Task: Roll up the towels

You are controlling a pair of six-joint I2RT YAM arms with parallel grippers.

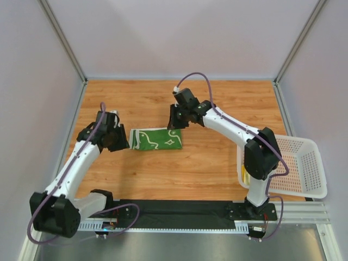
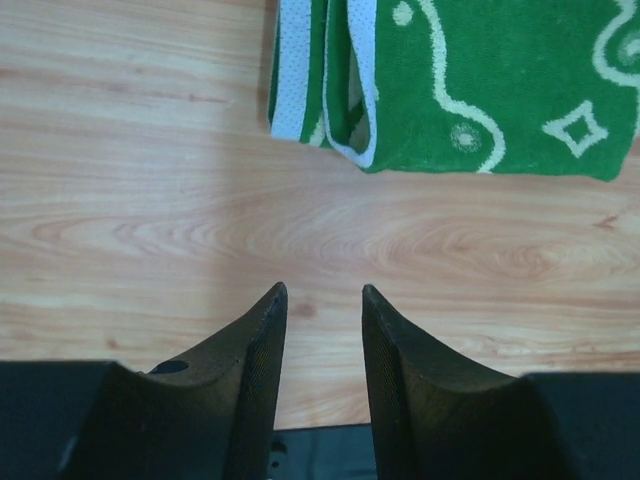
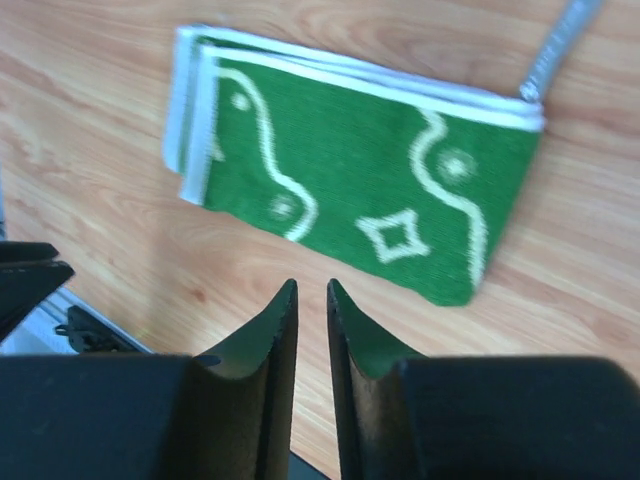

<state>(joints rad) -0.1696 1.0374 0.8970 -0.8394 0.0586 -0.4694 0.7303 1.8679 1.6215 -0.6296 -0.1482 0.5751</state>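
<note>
The green towel (image 1: 157, 139), cream-swirled, lies folded flat near the middle of the table (image 1: 217, 103). Off its left end sits the left gripper (image 2: 322, 292), fingers parted and empty. The right gripper (image 3: 312, 285) hovers by its far right corner, fingers nearly together, holding nothing.

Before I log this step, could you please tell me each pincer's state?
Left pincer: open, holding nothing.
Right pincer: narrowly open, holding nothing.
</note>
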